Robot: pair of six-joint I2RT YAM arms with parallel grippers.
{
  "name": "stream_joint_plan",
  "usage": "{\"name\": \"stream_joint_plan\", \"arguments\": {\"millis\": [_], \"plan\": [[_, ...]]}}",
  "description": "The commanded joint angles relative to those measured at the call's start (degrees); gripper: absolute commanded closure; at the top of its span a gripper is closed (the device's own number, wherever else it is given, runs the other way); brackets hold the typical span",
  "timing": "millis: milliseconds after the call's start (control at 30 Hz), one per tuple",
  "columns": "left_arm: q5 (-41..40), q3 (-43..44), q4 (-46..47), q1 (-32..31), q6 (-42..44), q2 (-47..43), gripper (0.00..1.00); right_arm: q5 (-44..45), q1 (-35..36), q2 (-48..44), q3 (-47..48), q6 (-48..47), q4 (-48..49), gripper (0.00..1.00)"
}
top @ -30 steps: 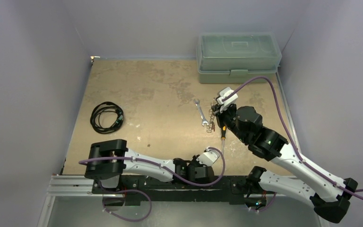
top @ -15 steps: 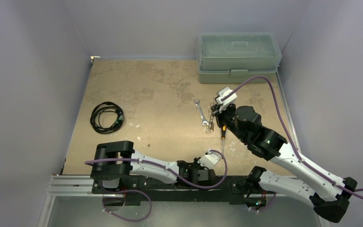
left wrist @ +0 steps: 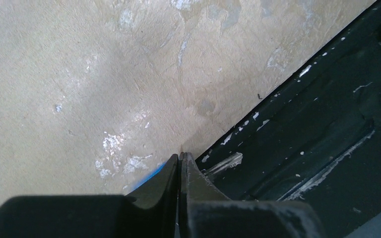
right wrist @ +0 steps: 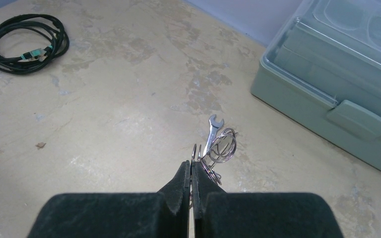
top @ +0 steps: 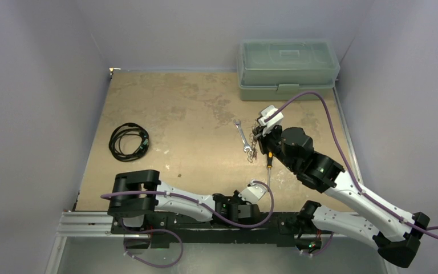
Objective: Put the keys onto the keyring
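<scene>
So on our end the right pincer (right wrist: 190,164) is clenched tight, and the keyring (right wrist: 222,147) is nipped right at its tips. A couple of its wire loops run up between the two fingers, and the rest of the bunch fans out just past them, off to the right in the wrist view. From the top camera the bunch dangles directly under the pincer, over the right half of the tabletop (top: 177,114), roughly midway between the near and far edges. The little silver wrench (top: 242,137) lies just to its left. In the wrist view the loops overlap the wrench's shaft, but we can't tell if they actually touch. The screwdriver (top: 269,165) sits just nearward of the bunch, pointing at the near edge. The green toolbox (top: 288,67) is in the far right corner with its lid down, and the coiled black cable (top: 128,141) is way over by the left edge. Our left pincer (left wrist: 180,157) is squeezed fully together too, low over the near edge right where the tabletop meets the black rail (left wrist: 317,124), well apart from the keyring. There's a sliver of blue (left wrist: 146,179) peeking out beside its left finger, but too little shows to say what it is.
</scene>
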Motion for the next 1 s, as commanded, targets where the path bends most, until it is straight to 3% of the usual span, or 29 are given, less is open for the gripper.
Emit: {"name": "stream_joint_plan", "arguments": {"millis": [0, 433, 600, 767, 967], "plan": [[0.8, -1.3, 3.2, -0.4, 2.8, -7.5, 1.0, -0.5, -0.3, -0.9, 0.8, 0.6, 3.1, 1.0], [9.3, -11.3, 9.7, 0.3, 23.0, -34.8, 1.0, -8.3, -0.3, -4.7, 0.8, -0.4, 4.8, 1.0], [15.1, -16.1, 14.5, 0.2, 30.3, -46.2, 1.0, -15.4, -0.3, -5.9, 0.9, -0.7, 5.5, 1.0], [17.1, -15.0, 11.9, 0.2, 36.4, -53.3, 1.0, -21.9, -0.3, -6.1, 1.0, -1.8, 6.0, 1.0], [19.2, -14.1, 10.1, 0.2, 42.3, -62.2, 1.0, -36.4, -0.3, -5.7, 2.2, -3.4, 5.6, 1.0]]}}
